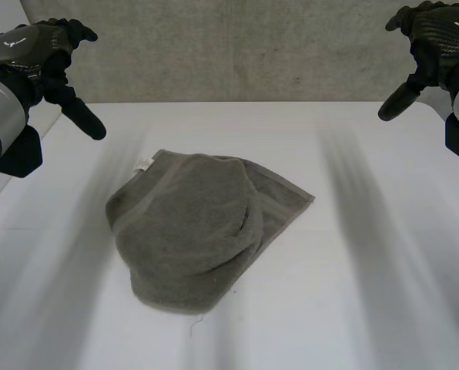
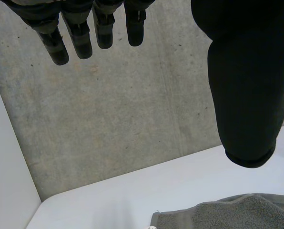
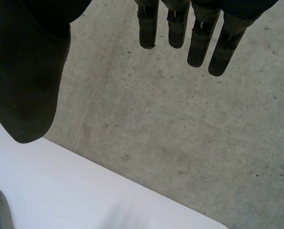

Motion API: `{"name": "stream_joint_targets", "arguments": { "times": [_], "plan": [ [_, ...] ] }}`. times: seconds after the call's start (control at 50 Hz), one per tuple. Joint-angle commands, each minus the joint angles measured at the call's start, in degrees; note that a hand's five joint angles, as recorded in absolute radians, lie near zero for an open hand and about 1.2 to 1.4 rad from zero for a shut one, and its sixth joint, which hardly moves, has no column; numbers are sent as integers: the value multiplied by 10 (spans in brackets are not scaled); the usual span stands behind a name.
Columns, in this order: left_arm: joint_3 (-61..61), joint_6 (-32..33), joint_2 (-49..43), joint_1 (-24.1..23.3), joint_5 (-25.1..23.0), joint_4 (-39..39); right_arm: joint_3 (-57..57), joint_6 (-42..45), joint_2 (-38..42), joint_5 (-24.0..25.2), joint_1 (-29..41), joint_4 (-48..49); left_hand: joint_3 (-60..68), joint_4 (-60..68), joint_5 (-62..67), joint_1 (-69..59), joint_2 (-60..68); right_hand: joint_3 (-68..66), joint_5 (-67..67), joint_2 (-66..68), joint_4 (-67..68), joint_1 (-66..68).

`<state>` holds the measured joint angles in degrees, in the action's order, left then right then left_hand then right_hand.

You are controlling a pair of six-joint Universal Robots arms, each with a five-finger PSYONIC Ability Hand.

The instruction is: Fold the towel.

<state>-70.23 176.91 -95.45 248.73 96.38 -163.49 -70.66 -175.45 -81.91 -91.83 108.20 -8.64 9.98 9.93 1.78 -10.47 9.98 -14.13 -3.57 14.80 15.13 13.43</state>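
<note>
The towel point(image 1: 202, 231), grey-green in colour, is found near the middle of the white table point(image 1: 368, 270), a little toward its left edge. It is laid in a loose, rumpled heap and not in a neat rectangle: an upper layer is draped over a lower one, whose banded edge is exposed along the side facing the table's right edge. One corner is pointed toward the right edge. A small white label point(image 1: 143, 163) is seen at the corner turned toward the far left corner of the table. The side toward the near edge is rounded, and a loose thread point(image 1: 192, 327) is trailed from it onto the table.

The left hand point(image 1: 29, 50) is held in the air above the far left corner of the table, well apart from the towel. Its fingers point(image 2: 80, 33) are kept straight and spread from the thumb point(image 2: 247, 86), and nothing is grasped. The right hand point(image 1: 437, 35) is held likewise above the far right corner, also well apart from the towel, with straight fingers and nothing between them and the thumb. A grey concrete wall point(image 1: 237, 46) is seen behind the table's far edge.
</note>
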Motion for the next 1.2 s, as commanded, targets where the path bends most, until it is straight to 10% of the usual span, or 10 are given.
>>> {"name": "stream_joint_targets", "arguments": {
  "times": [0.02,0.2,0.34,0.92,1.02,1.06,1.1,1.2],
  "plan": [
    [-5,1,1,-1,-4,-2,0,5,5,6,2,-3,6,6,-12,-1,6,41,36,-48,-51,-34],
    [-24,25,-9,-18,-15,2,6,148,74,92,8,-80,16,16,-2,-11,16,41,36,-48,-51,-34],
    [-153,173,-25,-11,-63,-13,3,236,135,127,17,-141,31,31,13,-26,31,41,36,-48,-51,-34],
    [-354,360,-159,3,-98,-270,99,-9,385,156,141,16,99,100,81,-95,99,41,36,-48,-51,-34],
    [-354,355,-160,3,-101,-303,104,-8,407,151,149,31,339,339,321,-334,339,-269,-275,262,259,276],
    [-356,354,-160,3,-101,-310,104,-8,406,141,149,49,517,518,499,-512,517,-637,-643,630,627,644],
    [-361,350,-157,-1,-101,-314,104,-8,399,136,149,52,699,700,682,-695,699,-658,-664,652,648,666],
    [-359,318,-141,-12,-101,-317,94,-8,317,112,142,56,700,701,682,-695,700,-659,-664,652,649,666]
  ]
}}
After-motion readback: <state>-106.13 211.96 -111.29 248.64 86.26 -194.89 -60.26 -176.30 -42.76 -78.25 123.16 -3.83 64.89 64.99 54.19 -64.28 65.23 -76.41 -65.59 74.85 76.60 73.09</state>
